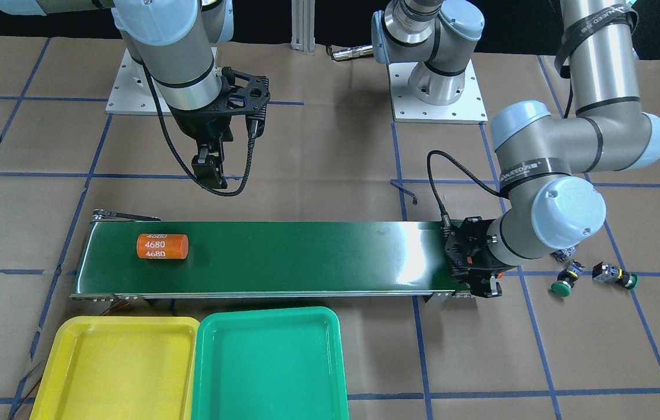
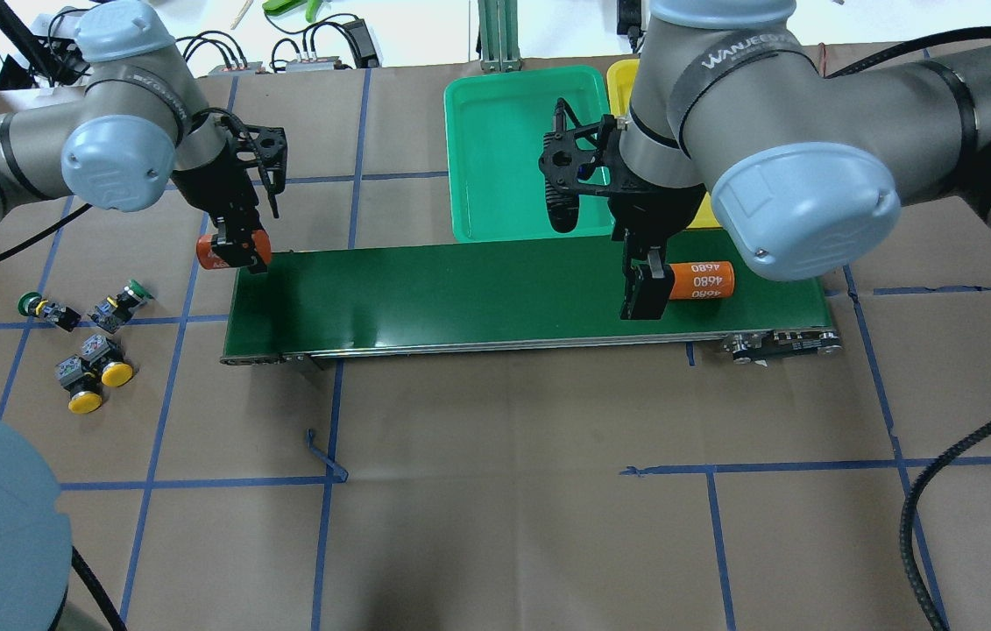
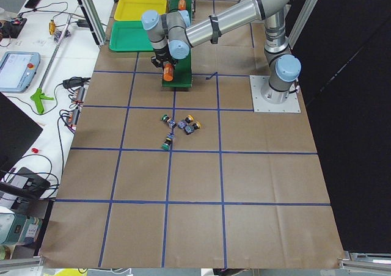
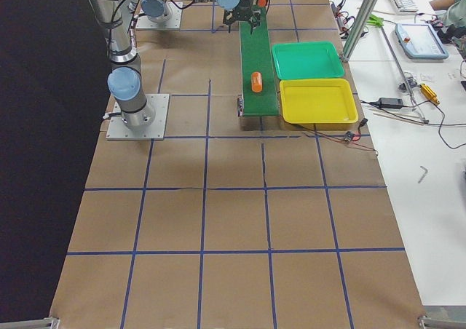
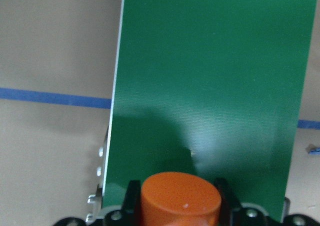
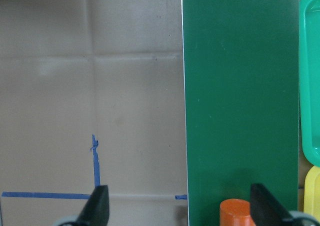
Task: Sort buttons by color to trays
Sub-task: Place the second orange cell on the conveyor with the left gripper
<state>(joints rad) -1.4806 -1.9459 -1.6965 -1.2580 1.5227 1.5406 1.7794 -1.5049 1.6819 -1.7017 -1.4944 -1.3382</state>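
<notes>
Progress 0/4: all four buttons (image 2: 85,401) lie on table (image 2: 495,491) off belt (image 2: 460,289) end, none in yellow tray (image 1: 119,373) or green tray (image 1: 268,367). L gripper (image 2: 237,250) clamped on orange cyl (image 5: 180,196). R gripper (image 6: 182,206) spread, empty, beside 2nd cyl (image 2: 704,280).

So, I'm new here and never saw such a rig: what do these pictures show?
Two grey robot arms, left and right, stand at a papered table. Four pictures come from fixed cameras around it, two from wrist cameras. A long dark green conveyor belt lies beside a green plastic tray and a yellow plastic tray. The left arm's jaws grip one orange cylinder; the right arm's jaws hang open over a second cylinder. Four small push-buttons, two yellow-capped, two green-capped, lie on the paper.
</notes>
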